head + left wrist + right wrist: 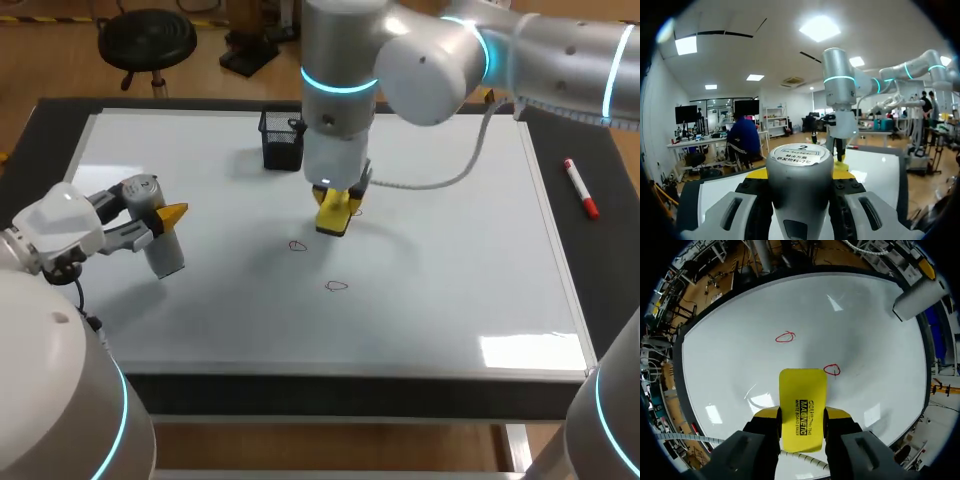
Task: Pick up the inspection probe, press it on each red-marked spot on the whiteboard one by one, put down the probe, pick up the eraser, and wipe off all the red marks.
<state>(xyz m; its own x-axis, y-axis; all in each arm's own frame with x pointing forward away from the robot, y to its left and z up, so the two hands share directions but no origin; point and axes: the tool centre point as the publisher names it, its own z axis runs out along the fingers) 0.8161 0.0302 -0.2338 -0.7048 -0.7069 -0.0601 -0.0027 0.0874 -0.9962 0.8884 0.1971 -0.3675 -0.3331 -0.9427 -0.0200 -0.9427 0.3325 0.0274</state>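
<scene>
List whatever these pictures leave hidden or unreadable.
- Head view: the right arm covers the upper part of the eraser, so any red mark under it is hidden.
- Right wrist view: the eraser also hides the whiteboard beneath it.
- Left wrist view: the probe blocks the whiteboard close ahead, and its lower end is cut off by the picture's edge.
- Head view: what is inside the black basket is too dark to tell.
</scene>
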